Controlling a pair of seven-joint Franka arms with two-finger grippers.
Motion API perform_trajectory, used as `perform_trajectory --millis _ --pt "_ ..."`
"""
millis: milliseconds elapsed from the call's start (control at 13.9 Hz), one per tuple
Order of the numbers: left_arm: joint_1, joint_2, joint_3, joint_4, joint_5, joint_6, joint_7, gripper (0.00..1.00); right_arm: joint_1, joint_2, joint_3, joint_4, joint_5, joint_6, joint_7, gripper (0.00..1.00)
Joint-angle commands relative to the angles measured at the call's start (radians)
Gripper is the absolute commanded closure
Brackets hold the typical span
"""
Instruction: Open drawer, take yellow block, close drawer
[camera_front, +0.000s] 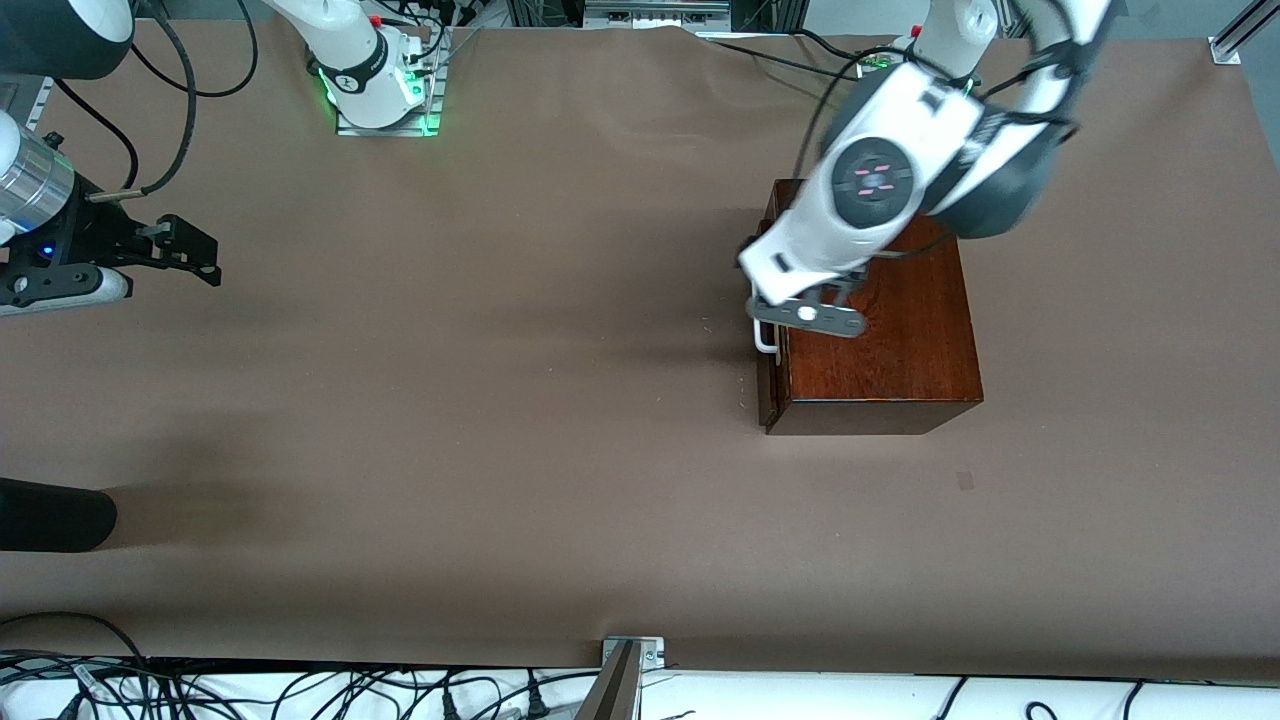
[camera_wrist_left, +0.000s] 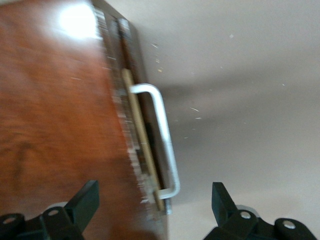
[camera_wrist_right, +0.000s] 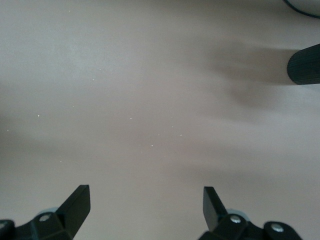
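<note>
The dark reddish-brown wooden box (camera_front: 880, 330) stands toward the left arm's end of the table. Its drawer (camera_front: 768, 385) faces the right arm's end and carries a white bar handle (camera_front: 765, 338) (camera_wrist_left: 162, 135). Only a thin pale strip (camera_wrist_left: 141, 135) shows between the box top and the handle. My left gripper (camera_wrist_left: 155, 192) hangs open over the box's edge, with the handle's end between its spread fingers, touching neither. My right gripper (camera_front: 205, 258) (camera_wrist_right: 146, 197) waits open over bare table at the right arm's end, holding nothing. The yellow block is hidden.
A black cylinder (camera_front: 55, 515) (camera_wrist_right: 305, 64) pokes in over the table edge at the right arm's end, nearer the front camera than my right gripper. Cables (camera_front: 300, 690) and a metal bracket (camera_front: 632, 655) lie along the table's near edge.
</note>
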Motion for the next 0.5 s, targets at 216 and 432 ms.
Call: perform_trajectory --millis 216,432 --pt "-0.102 0.05 0.001 -0.039 0.172 0.058 -0.13 0.0 0.002 0.003 0.002 0.008 0.014 0.004 0.01 0.0" --pt "-0.117 0.073 0.001 -0.059 0.232 0.06 -0.159 0.0 0.002 0.006 0.001 0.008 0.012 0.011 0.008 0.0"
